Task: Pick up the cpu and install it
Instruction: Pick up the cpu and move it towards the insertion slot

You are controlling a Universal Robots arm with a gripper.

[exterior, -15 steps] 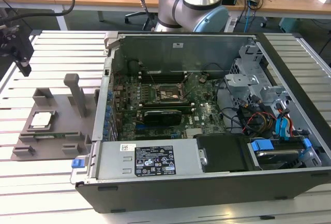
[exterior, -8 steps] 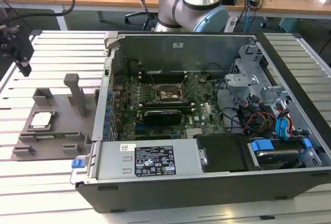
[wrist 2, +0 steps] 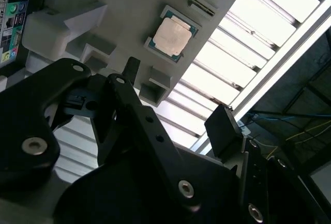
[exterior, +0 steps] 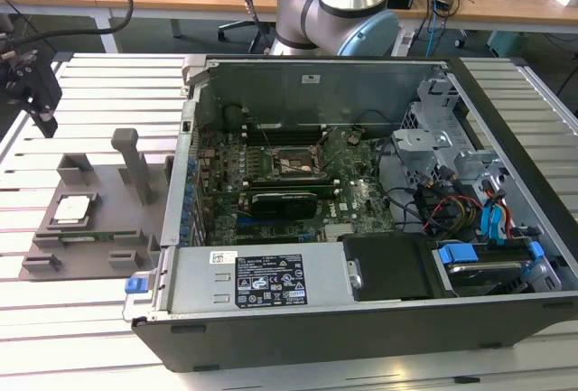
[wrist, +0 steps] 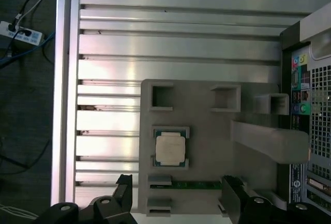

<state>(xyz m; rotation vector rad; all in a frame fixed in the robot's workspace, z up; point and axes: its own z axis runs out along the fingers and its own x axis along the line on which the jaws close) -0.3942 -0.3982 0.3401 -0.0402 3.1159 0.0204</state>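
The cpu (exterior: 72, 209) is a small square chip with a silver top. It lies flat in a recess of the grey holder tray (exterior: 117, 183), at the exterior view's left of the open computer case. It also shows from above in both wrist views, cpu (wrist: 170, 148) and cpu (wrist 2: 172, 36). My gripper (exterior: 36, 102) hangs in the air behind the tray, well above it and apart from the chip. Its black fingers (wrist: 232, 195) stand wide apart, open with nothing between them. The black socket frame (exterior: 293, 163) sits on the motherboard inside the case.
The open computer case (exterior: 361, 192) fills the middle and the exterior view's right, with cables, drive bays and a power supply (exterior: 262, 278). A tall grey post (exterior: 135, 161) rises from the tray. The slatted metal table (exterior: 81, 319) ends near the tray's outer side.
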